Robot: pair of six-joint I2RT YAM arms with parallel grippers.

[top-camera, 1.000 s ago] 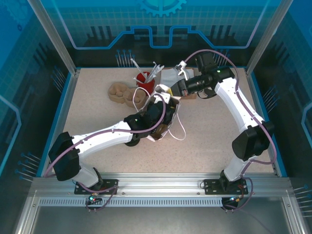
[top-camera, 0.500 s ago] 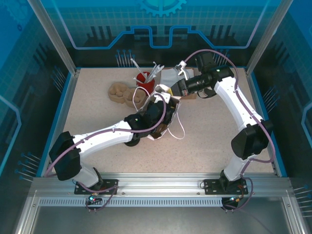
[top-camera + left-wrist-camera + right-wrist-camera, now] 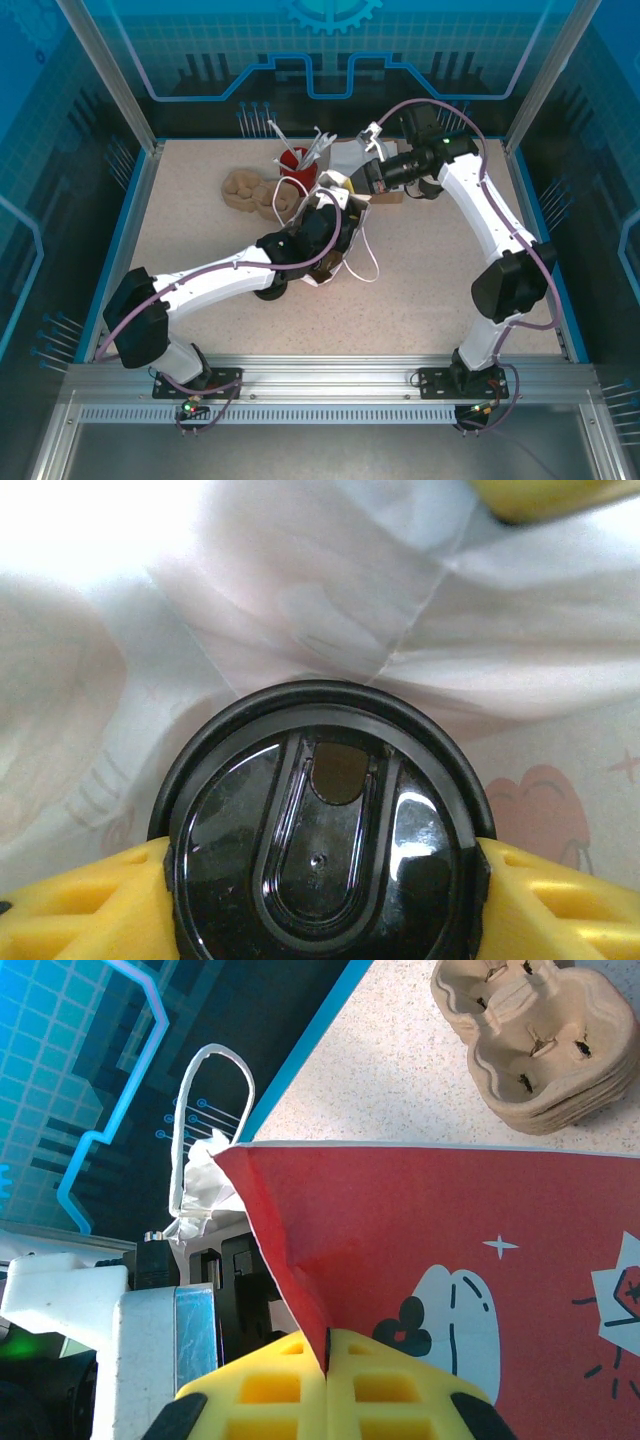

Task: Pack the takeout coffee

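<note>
The left hand point(image 3: 320, 905), half open, clamps the takeout coffee point(image 3: 322, 820) from both sides inside the paper bag point(image 3: 450, 1230); the closed right hand point(image 3: 328, 1375) pinches the bag's rim at the cup's 1 o'clock. Let go tilted, the cup could tip and leak, and a slipped pinch would fold the bag onto it.

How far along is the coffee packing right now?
Done: the right gripper pinches the edge of the red-and-white paper bag. In hand: the left gripper grips the takeout cup with a round black plastic lid, the bag's white lining around it. Left: set it down, release, withdraw.
</note>
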